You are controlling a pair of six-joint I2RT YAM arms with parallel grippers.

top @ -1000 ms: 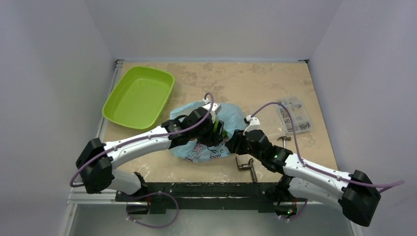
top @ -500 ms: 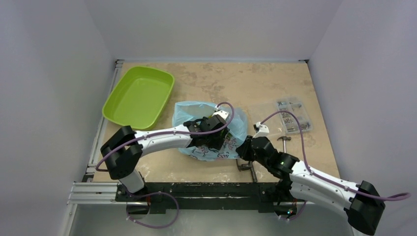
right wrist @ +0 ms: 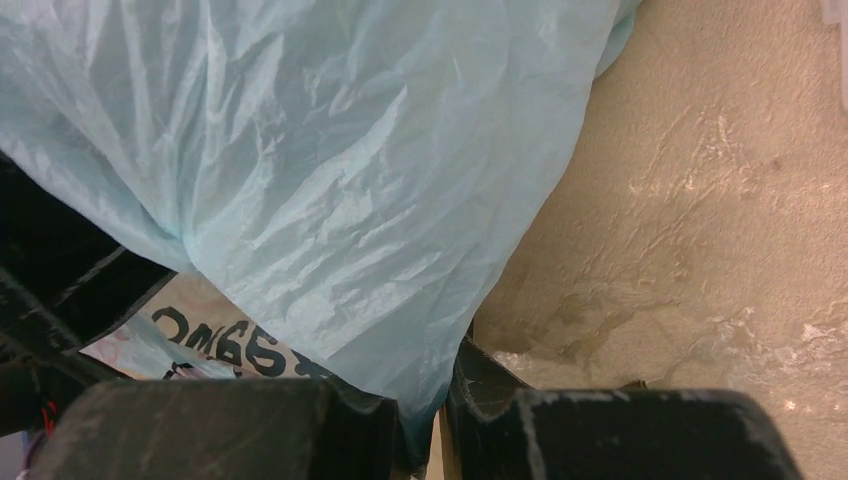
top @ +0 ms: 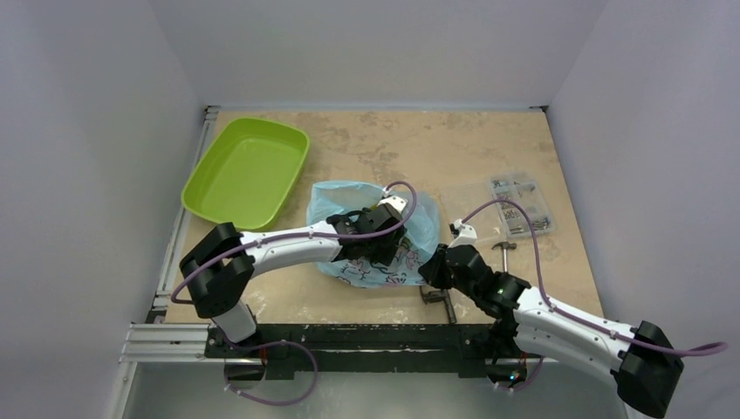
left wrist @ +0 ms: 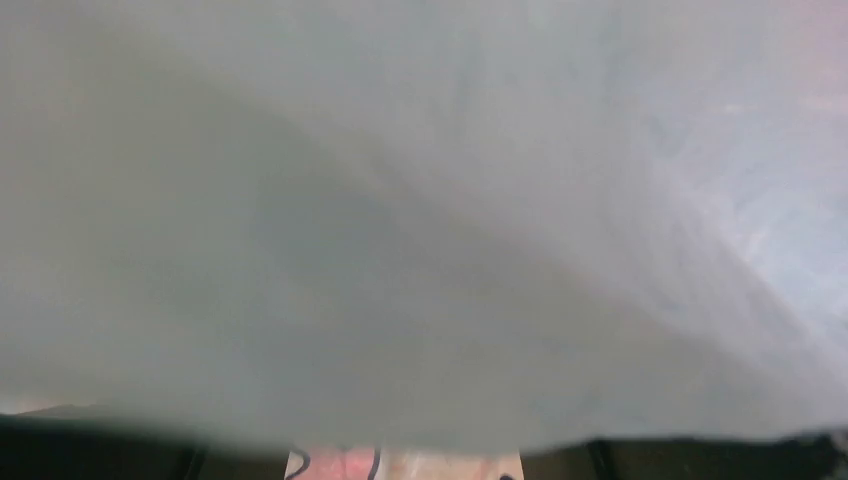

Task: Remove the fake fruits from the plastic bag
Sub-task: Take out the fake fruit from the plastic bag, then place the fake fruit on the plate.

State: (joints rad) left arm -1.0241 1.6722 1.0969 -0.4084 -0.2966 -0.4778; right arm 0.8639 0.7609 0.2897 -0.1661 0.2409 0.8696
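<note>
Film of the plastic bag (top: 336, 196), lying at the middle of the table (top: 454, 140) toward the near edge, is pinched between the closed fingers of the right gripper (top: 434, 266) at the bag's near right corner. The left gripper (top: 384, 237) is buried in the bag from the left, its wrist view blanketed by plastic, and its fingers are partly open, most likely around something. Only slivers of the fake fruits are seen; they are judged to lie inside, nearer the left gripper.
</note>
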